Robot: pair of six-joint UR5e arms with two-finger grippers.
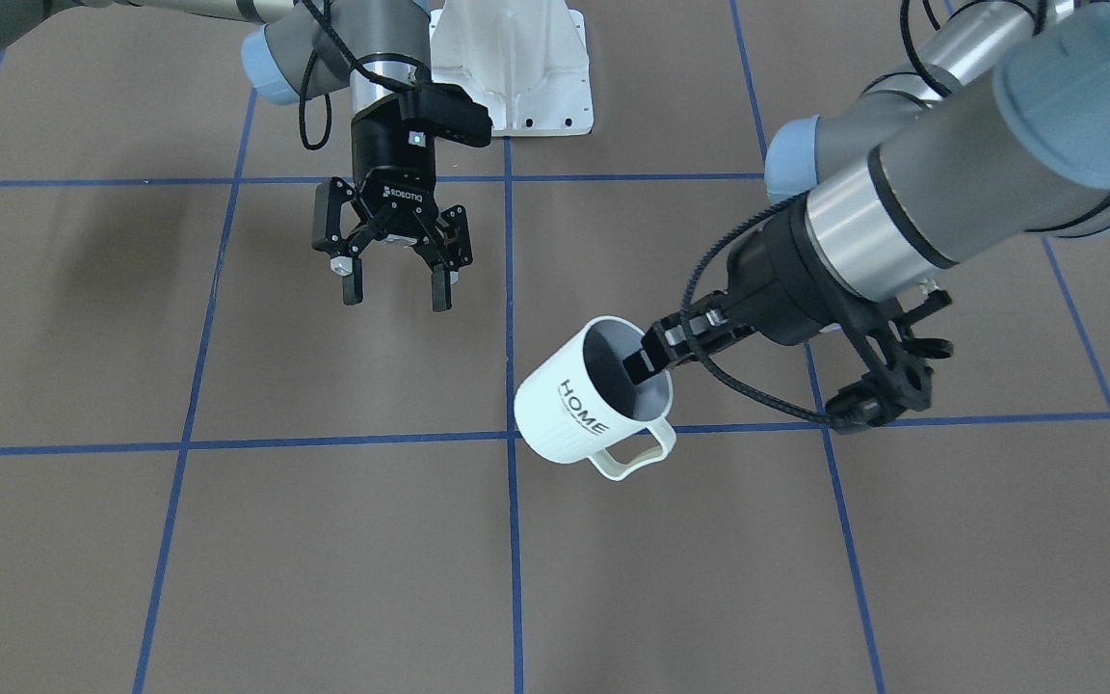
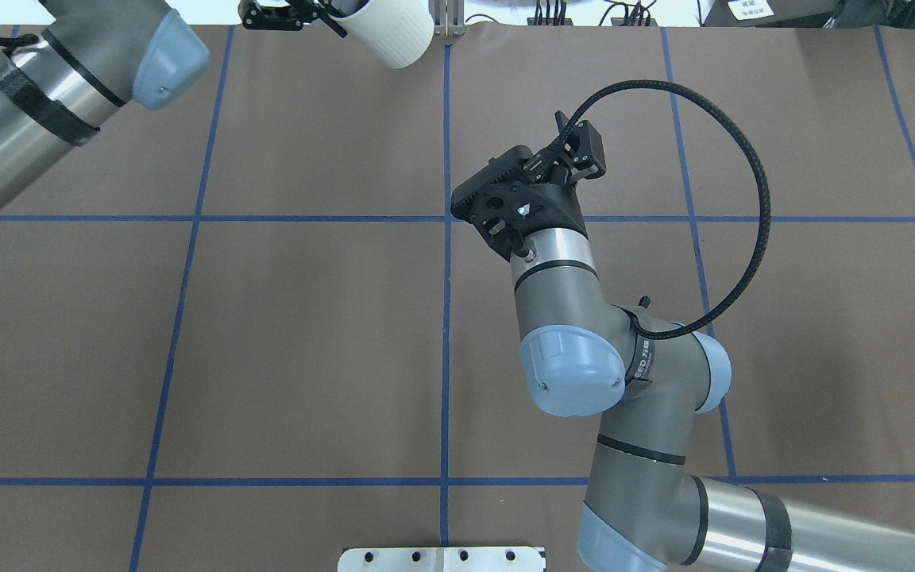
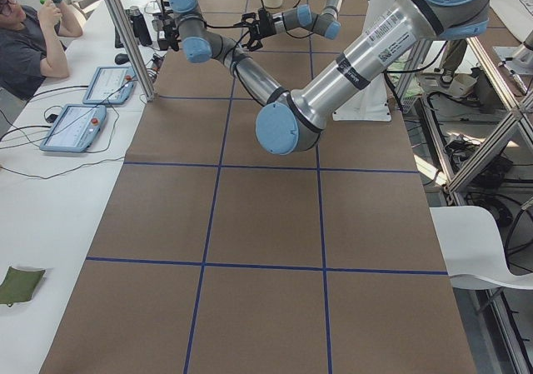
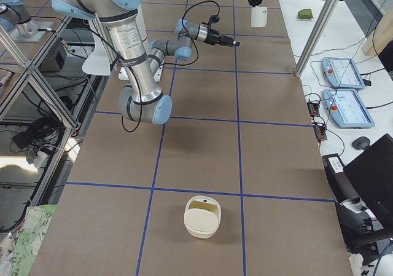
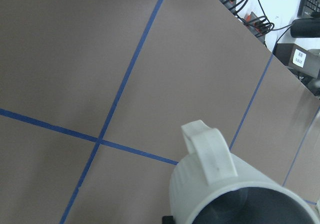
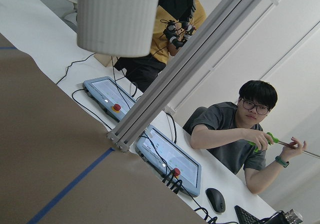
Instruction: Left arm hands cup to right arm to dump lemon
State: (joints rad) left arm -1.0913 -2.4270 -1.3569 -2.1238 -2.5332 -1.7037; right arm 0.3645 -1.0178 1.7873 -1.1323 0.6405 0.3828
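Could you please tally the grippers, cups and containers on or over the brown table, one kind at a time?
Grippers: 2, the left gripper and the right gripper
Cups: 1, the cup
Containers: 1, the cream container
Total: 4

Robotics lab: taped-grid table (image 4: 196, 156), teach pendants (image 4: 341, 73), aluminium framing (image 4: 319, 30)

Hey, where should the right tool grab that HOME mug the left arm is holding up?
Probably the free rim arc of the cup, opposite where the left tool pinches it, one finger inside. Come from the robot's right, where the open right tool hangs; the handle sits clear of that arc.
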